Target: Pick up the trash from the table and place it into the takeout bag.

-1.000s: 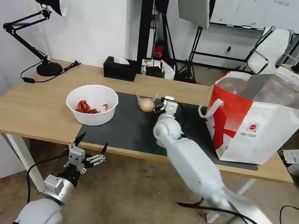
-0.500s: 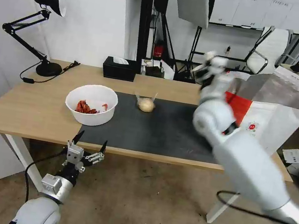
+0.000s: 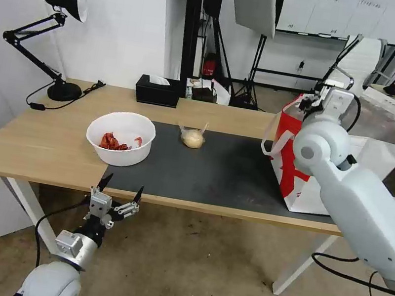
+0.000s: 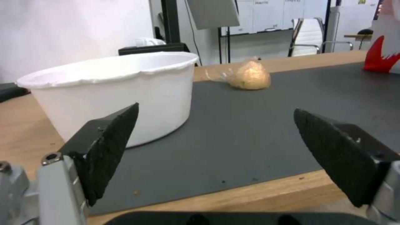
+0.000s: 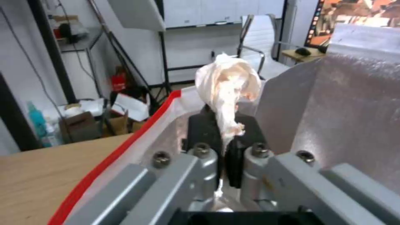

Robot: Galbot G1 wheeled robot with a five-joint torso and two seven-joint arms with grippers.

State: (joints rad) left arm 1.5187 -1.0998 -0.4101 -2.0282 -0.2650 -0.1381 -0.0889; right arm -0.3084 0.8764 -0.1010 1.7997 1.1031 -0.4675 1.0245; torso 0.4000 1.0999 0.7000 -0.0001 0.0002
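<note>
Fingers of the right gripper [image 5: 225,137] are clamping a crumpled white tissue [image 5: 227,90]; jaws are pressing together w/ the tissue's tail pinched between them and the bulk sticking out past the tips. Gripper is sitting at the open mouth of the takeout bag [image 3: 301,184], just inside the red-edged rim, foil lining [image 5: 350,103] showing on both sides. In the head view the right gripper [image 3: 314,102] is mostly blocked by its own wrist and forearm, so the tissue isn't discernible there; the arm is also covering much of the bag's front, logo incl.

Left gripper [image 3: 119,194] is hanging just in front of the near edge of the table [image 3: 38,143], a little above table height, fingers [image 4: 106,147] spread wide, holding nothing, tips pointing up toward the mat [image 3: 204,169].

Remaining items on the mat: white bowl [image 3: 120,138] w/ red shells [image 3: 113,142], straddling the mat's left edge; small clear bag w/ beige lump [image 3: 192,138] farther back, well apart from the bowl. From the left wrist the bowl [image 4: 112,93] is showing its side wall only, contents hidden; the bagged lump [image 4: 248,76] is lying farther back to the right of it.

Black tissue box [image 3: 158,90] is sitting at the table's far edge. Bag's far side is cut off by the arm.
</note>
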